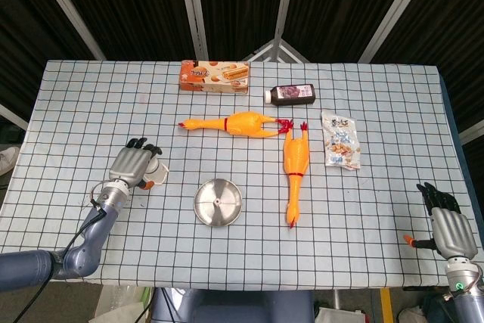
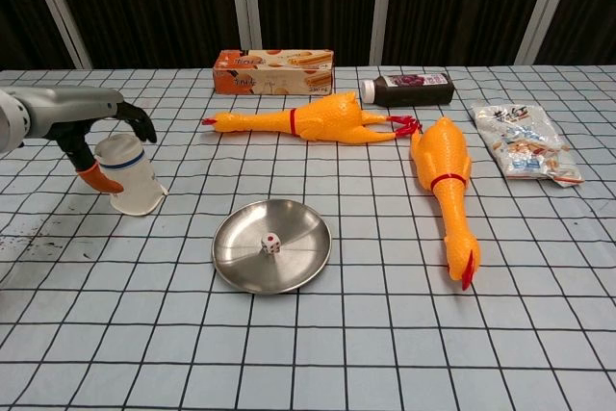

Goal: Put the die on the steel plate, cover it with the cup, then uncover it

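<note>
Cloth: white with a black grid, covering my table (image 1: 91, 111); dark slatted walls behind.
Steel plate (image 2: 298, 262): near the front edge, left of centre, with the die (image 2: 271, 245) lying on it, uncovered.
Cup (image 2: 128, 178): mouth-down on the cloth, well left of the plate; my left hand (image 1: 134, 164) is letting go of it from the left side.
Right hand (image 1: 451, 226): at the front right corner, fingers apart, holding nothing.
Writing: orange box (image 2: 274, 71) and dark bottle (image 2: 407, 89) at the back carry print too small to read; so does the snack bag (image 2: 525, 143).
Room: two rubber chickens (image 2: 318, 122) lie mid-table; bare cloth stretches along the front.
</note>
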`<state>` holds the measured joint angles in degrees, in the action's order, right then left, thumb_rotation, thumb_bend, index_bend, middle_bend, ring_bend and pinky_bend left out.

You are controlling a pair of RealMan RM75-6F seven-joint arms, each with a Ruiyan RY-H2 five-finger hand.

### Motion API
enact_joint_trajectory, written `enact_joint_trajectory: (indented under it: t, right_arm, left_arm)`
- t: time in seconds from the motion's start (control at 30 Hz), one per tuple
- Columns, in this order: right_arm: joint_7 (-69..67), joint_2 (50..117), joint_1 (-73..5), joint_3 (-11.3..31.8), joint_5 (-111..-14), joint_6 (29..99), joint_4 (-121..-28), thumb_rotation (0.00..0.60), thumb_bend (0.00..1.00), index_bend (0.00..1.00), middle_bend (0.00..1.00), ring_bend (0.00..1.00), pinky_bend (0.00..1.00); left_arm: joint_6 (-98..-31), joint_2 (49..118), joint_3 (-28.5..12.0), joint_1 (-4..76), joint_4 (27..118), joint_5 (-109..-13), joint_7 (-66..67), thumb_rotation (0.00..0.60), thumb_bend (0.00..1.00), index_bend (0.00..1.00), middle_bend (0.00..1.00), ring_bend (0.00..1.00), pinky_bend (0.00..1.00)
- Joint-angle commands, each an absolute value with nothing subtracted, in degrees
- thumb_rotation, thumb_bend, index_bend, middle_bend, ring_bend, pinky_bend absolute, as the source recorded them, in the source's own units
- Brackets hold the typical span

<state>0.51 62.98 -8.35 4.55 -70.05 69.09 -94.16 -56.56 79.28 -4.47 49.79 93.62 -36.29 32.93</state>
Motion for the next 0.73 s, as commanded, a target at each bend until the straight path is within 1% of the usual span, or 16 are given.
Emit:
enact_joint_trajectory:
  t: [0.03, 0.17, 0.23, 0.27, 0.33, 0.37, 0.4, 0.47, 0.53, 0.63, 0.73]
  right_arm:
    - [0.4, 62.9, -8.3, 4.6, -70.1, 69.2, -94.2, 0.6, 0.02, 0.05, 0.0, 0.09, 0.0]
    - [0.2, 62.8, -8.3, 4.6, -70.1, 69.2, -94.3, 0.6, 0.02, 0.05, 0.0, 0.09, 0.0]
    - [0.2, 62.8, -8.4, 4.5, -70.2, 69.0, -94.3, 0.6, 0.02, 0.05, 0.0, 0.09, 0.0]
    - [0.2, 62.9, -8.4, 4.5, -70.3, 69.0, -94.3, 0.6, 0.02, 0.05, 0.0, 0.09, 0.0]
    - [0.5, 62.9, -8.5, 4.4, -70.5, 68.9, -94.4, 0.6, 0.02, 0.05, 0.0, 0.09, 0.0]
    - [0.6, 62.9, -8.5, 4.3, -70.7, 69.0, -94.6, 0.6, 0.02, 0.05, 0.0, 0.09, 0.0]
    - [0.7, 62.9, -8.4, 4.3, -70.8, 69.2, -94.8, 0.6, 0.02, 0.05, 0.0, 0.09, 0.0]
    - [1.3, 63.0, -8.3, 4.2, -71.3, 69.9, -95.0, 0.6, 0.02, 0.05, 0.0, 0.09, 0.0]
    - [1.6, 63.2, -8.1, 4.2, -72.1, 70.8, -95.2, 0.6, 0.02, 0.05, 0.0, 0.09, 0.0]
    - [1.5, 63.6, -8.1, 4.0, -74.3, 72.1, -94.9, 0.6, 0.02, 0.05, 0.0, 0.09, 0.0]
    - [1.4, 63.9, -8.0, 3.8, -75.5, 72.8, -94.7, 0.6, 0.02, 0.05, 0.0, 0.09, 0.0]
  left_arm:
    - [-57.2, 74.7, -5.4, 49.5, 99.6, -38.6, 32.2, 0.6, 0.12, 0.0, 0.0, 0.0, 0.0]
    - [-63.0, 68.3, -6.2, 46.5, 107.8, -45.1, 29.9, 0.6, 0.12, 0.0, 0.0, 0.0, 0.0]
    - [-67.0, 65.1, -5.3, 43.7, 111.7, -50.6, 28.2, 0.6, 0.12, 0.01, 0.0, 0.0, 0.0]
    - [-70.2, 63.3, -4.1, 41.3, 113.8, -54.4, 27.5, 0.6, 0.12, 0.02, 0.0, 0.0, 0.0]
    - [-75.4, 61.9, -1.2, 37.4, 115.4, -61.2, 26.9, 0.6, 0.13, 0.02, 0.0, 0.0, 0.0]
    - [-79.1, 61.5, 2.0, 34.1, 115.2, -66.2, 27.4, 0.6, 0.13, 0.02, 0.0, 0.0, 0.0]
    - [-81.8, 61.6, 4.1, 31.8, 114.5, -68.7, 28.3, 0.6, 0.14, 0.04, 0.0, 0.0, 0.0]
    - [-89.5, 64.6, 8.1, 25.4, 109.3, -74.4, 30.0, 0.6, 0.15, 0.07, 0.0, 0.0, 0.0]
    - [-94.0, 68.4, 9.6, 20.8, 103.7, -76.3, 28.8, 0.6, 0.16, 0.1, 0.0, 0.0, 0.0]
    - [-95.8, 72.3, 9.7, 16.6, 97.8, -75.5, 23.6, 0.6, 0.18, 0.1, 0.01, 0.0, 0.0]
    - [-93.6, 74.1, 8.9, 14.8, 94.8, -71.9, 20.8, 0.6, 0.2, 0.1, 0.0, 0.0, 0.0]
